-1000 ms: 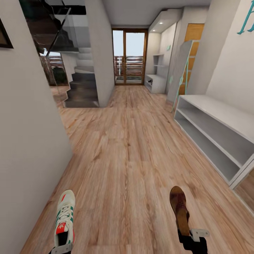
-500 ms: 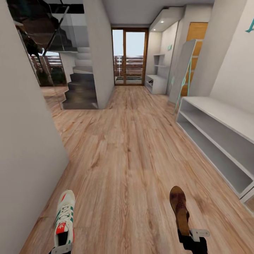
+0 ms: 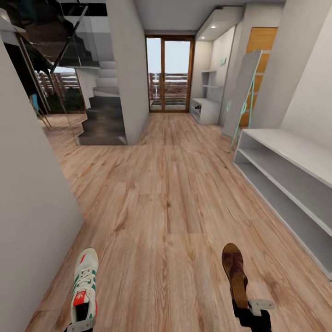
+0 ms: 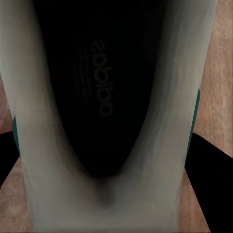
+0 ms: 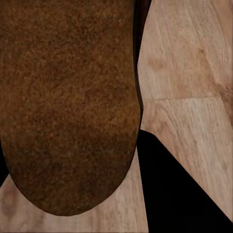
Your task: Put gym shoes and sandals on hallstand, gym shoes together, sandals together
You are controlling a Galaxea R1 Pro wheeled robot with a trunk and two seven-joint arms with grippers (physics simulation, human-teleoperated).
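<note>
Two shoes ride toe-first for carrying: left gripper [image 3: 80,326] clamps a gym shoe [image 3: 85,285] at seven o'clock; right gripper [image 3: 251,310] grips a sandal [image 3: 234,273] at five; hallstand [image 3: 205,109] waits near one o'clock, well apart.

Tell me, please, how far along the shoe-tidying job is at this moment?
Nothing is racked yet: the near rack has bare shelves. In hand: the left gripper carries one gym shoe, the right gripper one sandal, both above the corridor floor. Left: placing these, then fetching the other shoe and sandal.
</note>
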